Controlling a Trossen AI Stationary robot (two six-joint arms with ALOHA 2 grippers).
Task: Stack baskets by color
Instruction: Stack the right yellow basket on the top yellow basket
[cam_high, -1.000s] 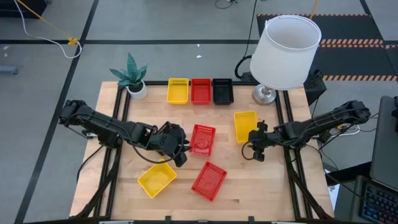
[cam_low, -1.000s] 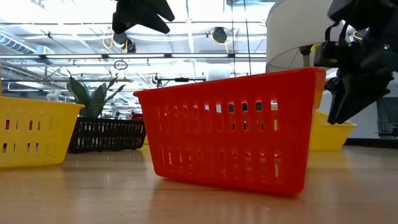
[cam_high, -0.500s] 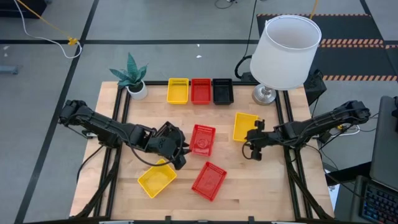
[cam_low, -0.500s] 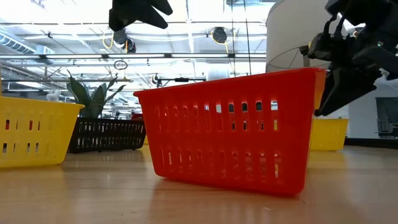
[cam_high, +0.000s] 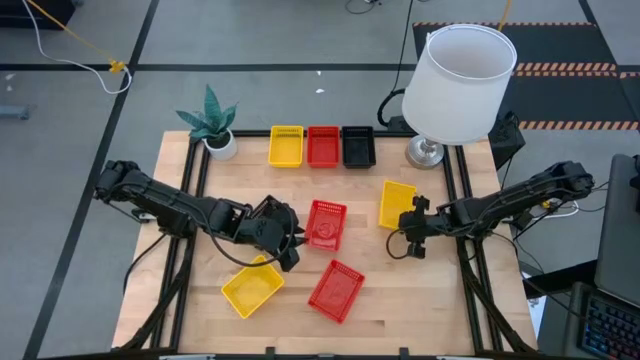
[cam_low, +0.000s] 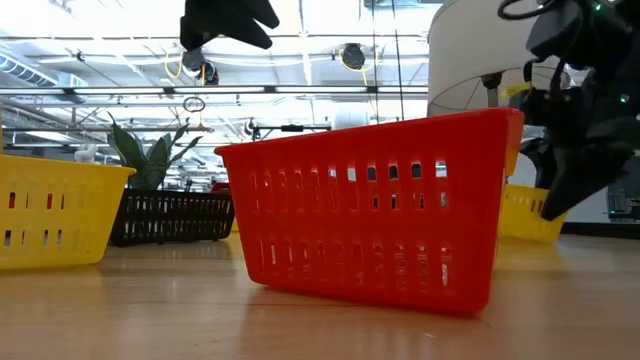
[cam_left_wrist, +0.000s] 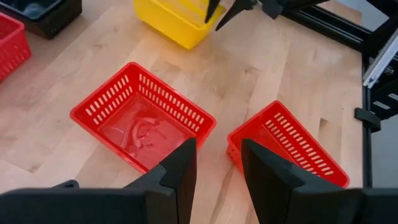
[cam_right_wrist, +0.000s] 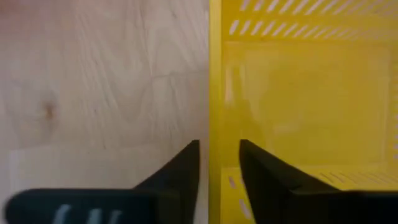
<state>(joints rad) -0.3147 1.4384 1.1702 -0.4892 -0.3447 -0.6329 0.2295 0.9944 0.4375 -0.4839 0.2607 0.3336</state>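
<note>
Pale wooden tabletop (cam_high: 390, 290), no readable writing. Nearest me, 1 yellow (cam_high: 252, 287) and 1 red mesh basket (cam_high: 336, 290) are lying loose. The left gripper (cam_high: 290, 252) is hovering part-open, empty, beside another red basket (cam_high: 325, 223). The right gripper (cam_right_wrist: 219, 163) is pinching a yellow basket's rim (cam_high: 397, 204). Farthest, 3 baskets (cam_high: 322, 146) are sitting in a row.

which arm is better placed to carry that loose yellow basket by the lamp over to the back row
Right. The right gripper already straddles the yellow basket's wall, one jaw on each side. The left gripper sits among the red baskets, farther away.

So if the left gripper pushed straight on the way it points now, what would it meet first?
Most likely the near corner of the red basket ahead of the left gripper, or the gap beside the tilted red basket; depth is unclear.
</note>
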